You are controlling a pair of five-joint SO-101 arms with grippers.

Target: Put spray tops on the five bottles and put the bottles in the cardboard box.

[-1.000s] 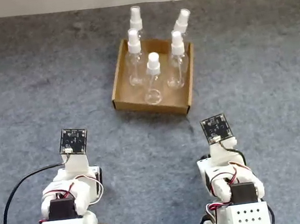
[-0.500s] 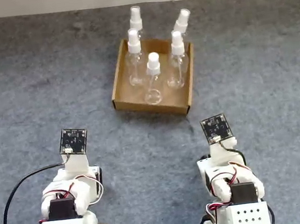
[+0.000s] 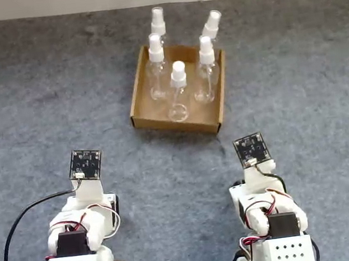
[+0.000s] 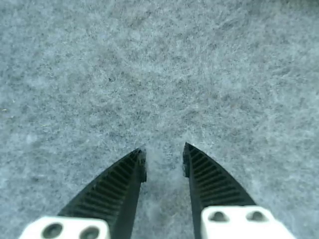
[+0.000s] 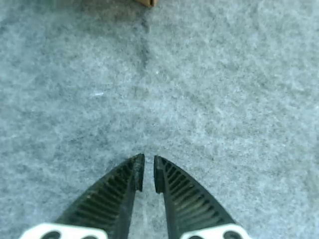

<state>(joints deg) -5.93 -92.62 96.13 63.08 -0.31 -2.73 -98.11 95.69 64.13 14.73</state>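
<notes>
A pale, plain band [image 3: 48, 2] that may be a wall or a bare surface runs across the far side of the scene. Touching this band, and spreading away from it over the whole table, lies a grey felt-like covering [image 3: 34, 91], mottled with lighter and darker flecks and slightly darker just beside the band. The light is soft and even, the covering's fuzzy nap showing up close with one small pale fleck [image 5: 98, 93].

Bright, even, diffuse light, soft faint shadow along the cardboard box [image 3: 173, 123], grey mat [image 3: 40, 90] evenly lit
</notes>
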